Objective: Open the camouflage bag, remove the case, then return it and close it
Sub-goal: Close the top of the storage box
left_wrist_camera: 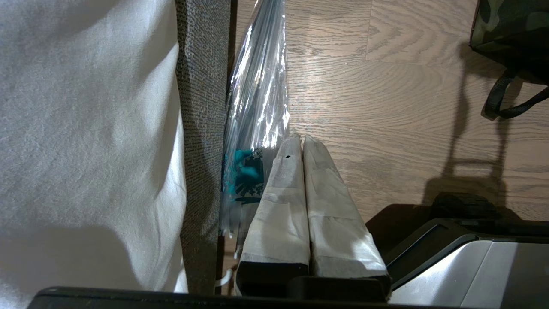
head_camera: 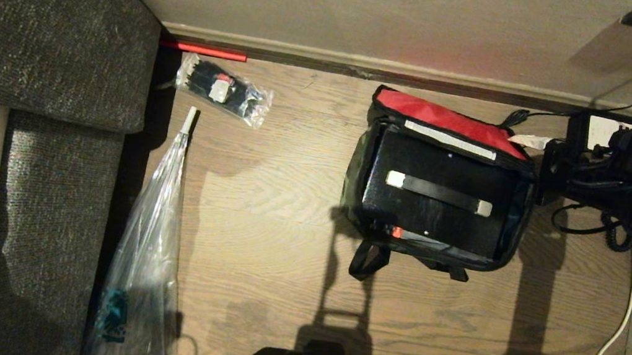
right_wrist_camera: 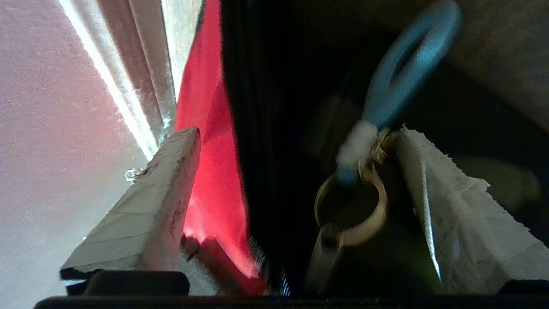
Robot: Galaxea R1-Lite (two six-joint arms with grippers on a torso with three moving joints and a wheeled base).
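Standing on the floor: camouflage bag (head_camera: pixel 361 187), against the wall's skirting board, lid flipped back with its red lining facing up.
Case: case (head_camera: pixel 434 204) sits inside the bag, filling the opening, its top bar whitish at the ends.
Right gripper: right gripper (right_wrist_camera: pixel 296 150) at the bag's right end near the lid, fingers spread wide, gripping nothing; the light blue loop (right_wrist_camera: pixel 403 68) and metal ring (right_wrist_camera: pixel 349 210) hang between them, close to one finger.
Left gripper: left gripper (left_wrist_camera: pixel 302 143) far from the bag beside the sofa (left_wrist_camera: pixel 201 107), fingers pressed together, empty.
Also left of the bag: clear plastic sleeve (head_camera: pixel 145 252), small packet (head_camera: pixel 222 89).
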